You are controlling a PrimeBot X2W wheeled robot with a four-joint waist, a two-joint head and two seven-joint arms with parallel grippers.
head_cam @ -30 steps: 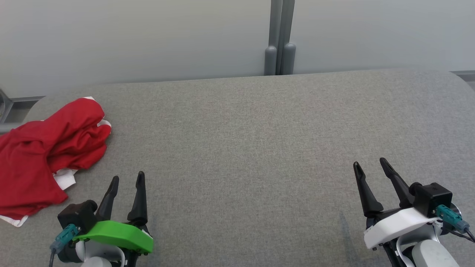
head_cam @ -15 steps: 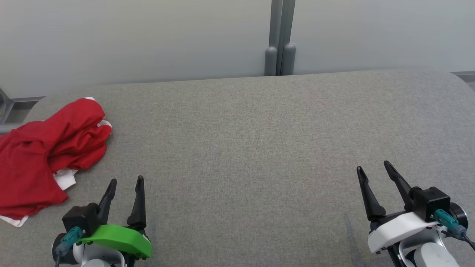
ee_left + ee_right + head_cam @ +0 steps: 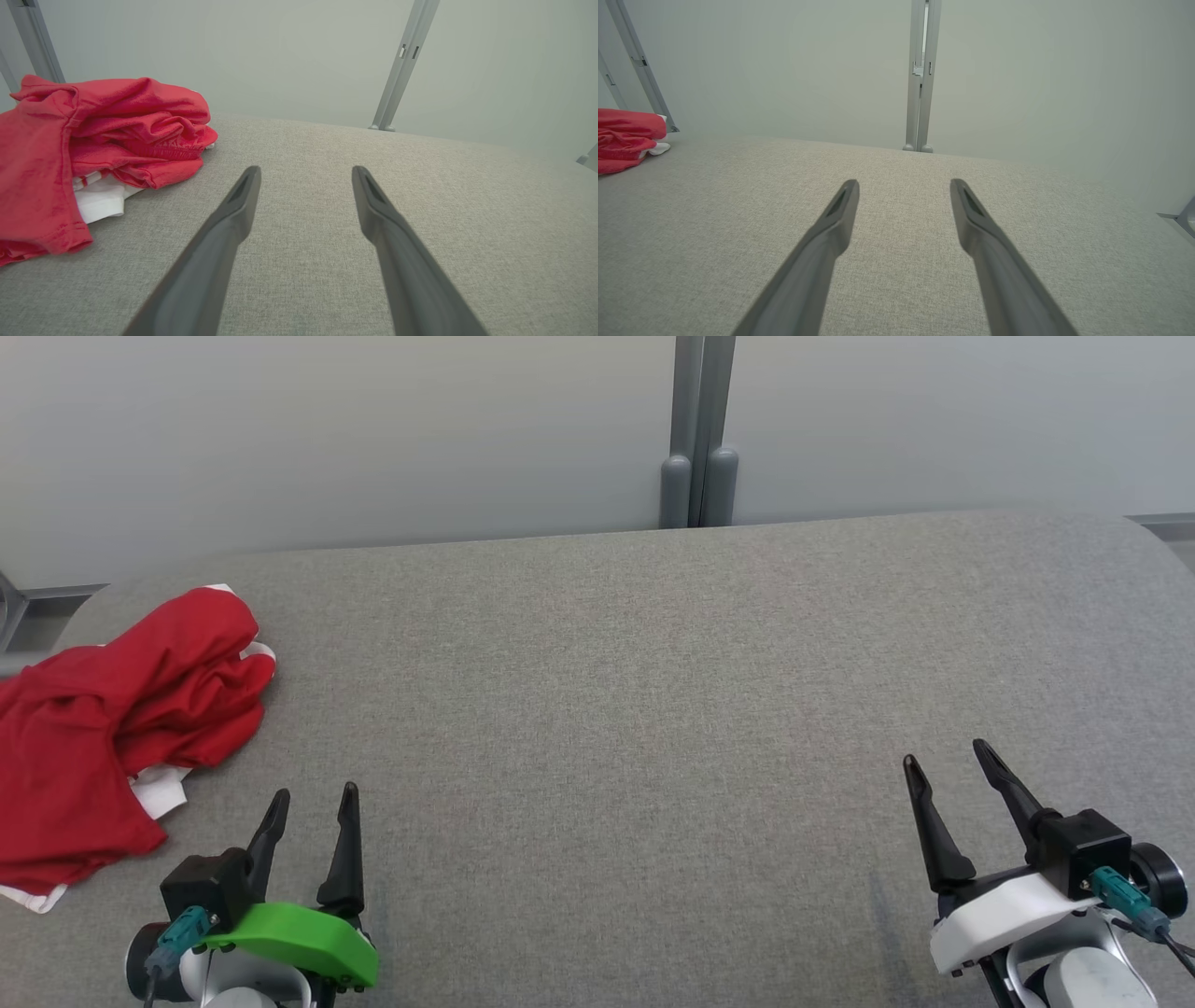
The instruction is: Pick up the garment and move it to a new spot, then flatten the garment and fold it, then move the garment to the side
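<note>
A crumpled red garment with white trim lies bunched at the far left of the grey table. The left wrist view shows the garment up close at its left, white fabric peeking from under the red folds. My left gripper hovers open just right of and nearer than the garment, nothing between its fingers. At the lower right my right gripper is open and empty, far from the garment, which sits at the left edge of the right wrist view.
A pale wall with a grey vertical post runs behind the table's far edge. A metal frame piece shows past the table's left end. Bare grey fabric spans the middle and right of the table.
Both grippers have drawn back a little toward the near edge of the table. The head view has shifted slightly. The garment lies as before.
</note>
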